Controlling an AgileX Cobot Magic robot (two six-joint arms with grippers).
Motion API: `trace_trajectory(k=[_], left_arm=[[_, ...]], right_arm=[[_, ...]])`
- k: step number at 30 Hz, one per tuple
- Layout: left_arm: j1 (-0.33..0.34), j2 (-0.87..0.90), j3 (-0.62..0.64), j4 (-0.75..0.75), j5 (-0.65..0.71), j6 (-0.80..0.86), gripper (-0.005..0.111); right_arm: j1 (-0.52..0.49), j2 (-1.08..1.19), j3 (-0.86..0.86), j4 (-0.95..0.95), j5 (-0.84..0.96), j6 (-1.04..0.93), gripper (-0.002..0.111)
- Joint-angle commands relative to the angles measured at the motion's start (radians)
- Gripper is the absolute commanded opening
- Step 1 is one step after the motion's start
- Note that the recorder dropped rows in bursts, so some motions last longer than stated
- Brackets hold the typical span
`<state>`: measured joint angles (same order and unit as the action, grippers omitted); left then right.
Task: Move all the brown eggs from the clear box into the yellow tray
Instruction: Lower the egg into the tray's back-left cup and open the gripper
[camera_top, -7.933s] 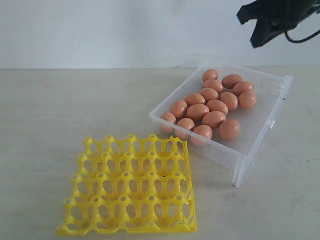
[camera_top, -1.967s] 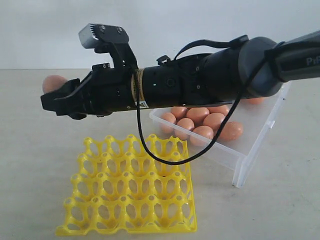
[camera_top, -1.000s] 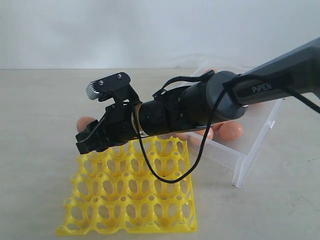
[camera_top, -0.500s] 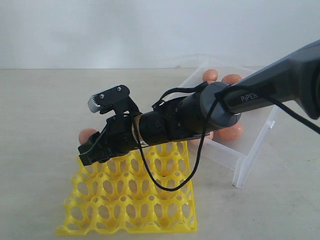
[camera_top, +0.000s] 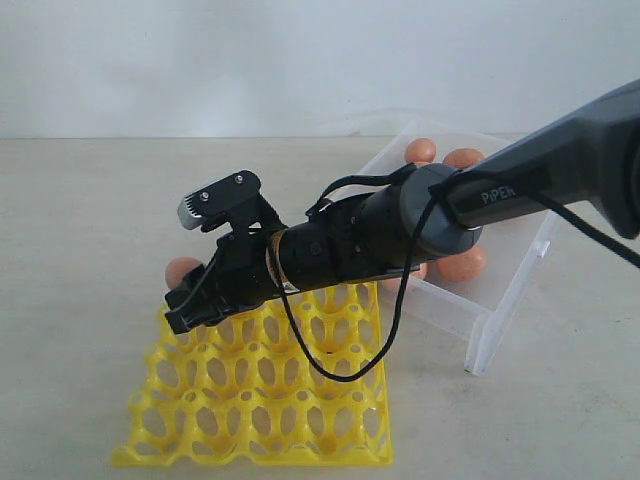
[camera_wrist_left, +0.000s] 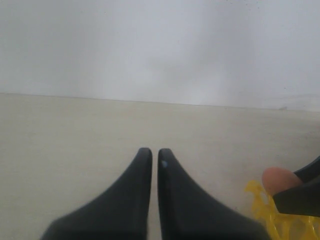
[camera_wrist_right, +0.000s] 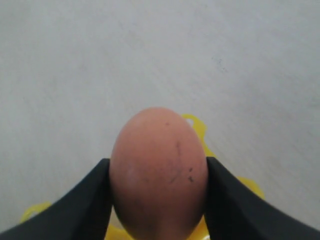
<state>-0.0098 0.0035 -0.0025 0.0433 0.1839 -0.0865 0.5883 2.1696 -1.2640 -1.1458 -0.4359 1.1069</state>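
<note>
My right gripper (camera_top: 184, 292) reaches across the scene and is shut on one brown egg (camera_top: 182, 270), holding it just over the far left corner of the yellow tray (camera_top: 260, 392). In the right wrist view the egg (camera_wrist_right: 159, 172) fills the gap between both black fingers, with yellow tray posts (camera_wrist_right: 196, 126) behind it. The tray's cups show no eggs. More brown eggs (camera_top: 421, 150) lie in the clear box (camera_top: 497, 305) at the right, mostly hidden by the arm. My left gripper (camera_wrist_left: 155, 152) is shut and holds nothing, well above bare table.
The right arm's black forearm and a looping cable (camera_top: 335, 372) hang over the tray's far half. The clear box stands upright with its open side up. The left wrist view catches the held egg (camera_wrist_left: 279, 179) and a tray corner (camera_wrist_left: 256, 197).
Over the last second the right gripper has hardly moved with the egg, staying over the tray's far left corner. The left gripper's earlier position is not shown.
</note>
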Motion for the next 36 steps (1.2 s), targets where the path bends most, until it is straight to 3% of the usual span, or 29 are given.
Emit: trace_trajectory(k=[1, 20, 22, 25, 36], left_arm=[[0.006, -0.003, 0.003, -0.001, -0.005, 0.001, 0.004], [0.006, -0.003, 0.003, -0.001, -0.005, 0.001, 0.004], [0.006, -0.003, 0.003, -0.001, -0.005, 0.001, 0.004], [0.006, -0.003, 0.003, -0.001, -0.005, 0.001, 0.004], [0.006, -0.003, 0.003, -0.001, -0.005, 0.001, 0.004]], right_arm=[[0.002, -0.004, -0.005, 0.016, 0.000, -0.010, 0.051], [0.002, -0.010, -0.005, 0.071, -0.008, -0.039, 0.050], [0.002, -0.010, -0.005, 0.071, -0.006, -0.039, 0.038], [0.002, -0.012, -0.005, 0.071, -0.008, -0.039, 0.000], [0.002, -0.085, -0.005, 0.069, -0.008, -0.033, 0.000]])
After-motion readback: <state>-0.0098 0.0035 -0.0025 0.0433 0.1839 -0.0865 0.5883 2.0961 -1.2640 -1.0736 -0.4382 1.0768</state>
